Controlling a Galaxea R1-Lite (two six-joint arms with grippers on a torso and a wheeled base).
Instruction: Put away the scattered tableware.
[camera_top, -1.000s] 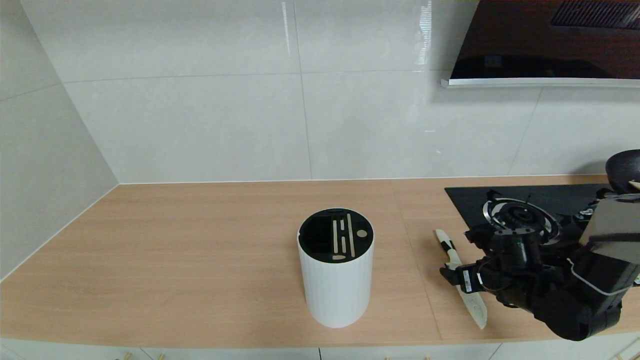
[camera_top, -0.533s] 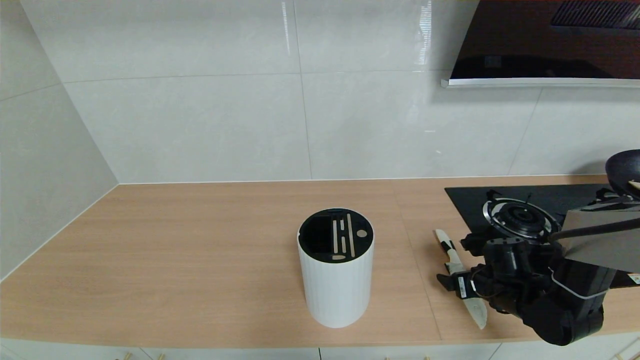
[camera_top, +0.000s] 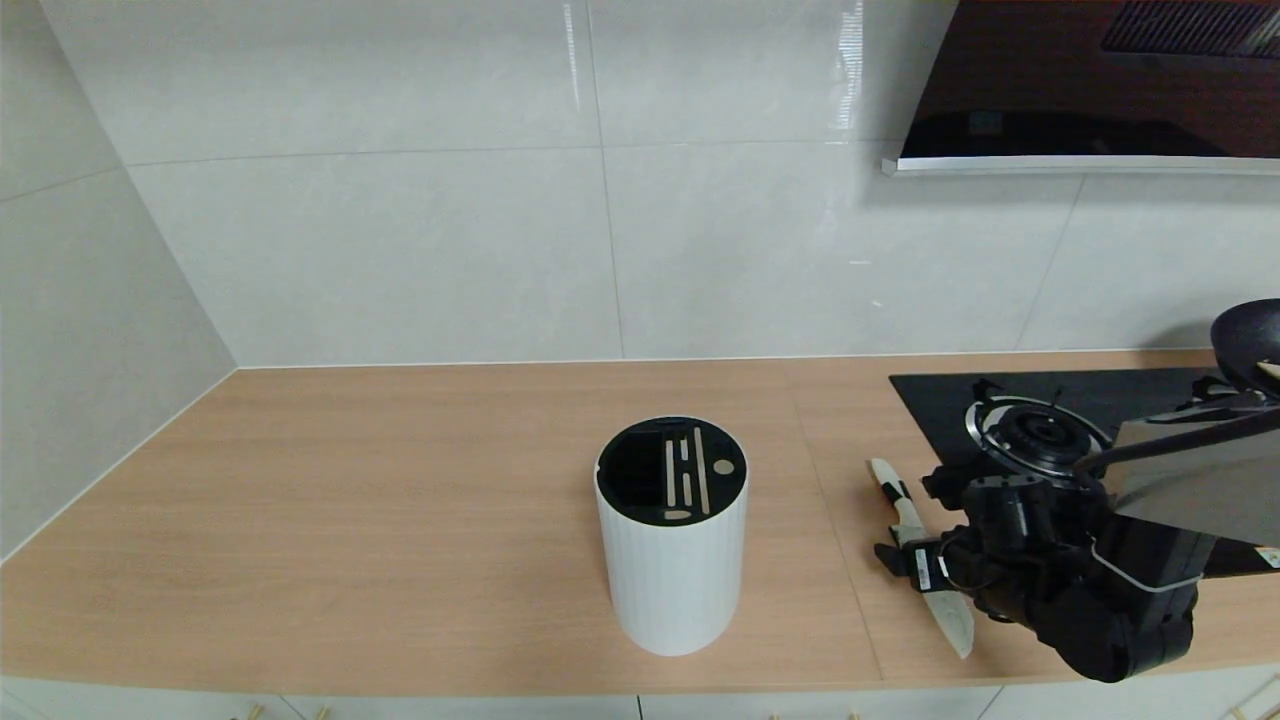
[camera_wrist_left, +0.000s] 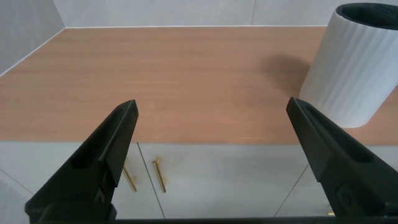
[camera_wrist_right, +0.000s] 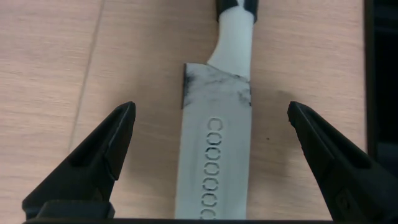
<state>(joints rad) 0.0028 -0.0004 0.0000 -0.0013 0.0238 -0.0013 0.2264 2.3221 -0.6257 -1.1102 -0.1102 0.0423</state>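
Knife, head view: the knife (camera_top: 897, 497) lies flat on the tabletop (camera_top: 400, 520), right of the white holder (camera_top: 672, 560) and just left of the stove (camera_top: 1040, 435), with its handle far and its blade tip near.
Right hand, head view: the right hand (camera_top: 915, 522) sits low over the knife, fingers apart on either side of it.
Risk, right wrist view: the spread fingers flank the blade just below the handle, and neither touches it. Closing there on thin, flat steel could likely slip, pivot the knife or scrape the tabletop.
Left hand, left wrist view: the left hand (camera_wrist_left: 211, 168) is apart and empty, level over the tabletop's near edge, with the holder on its right.
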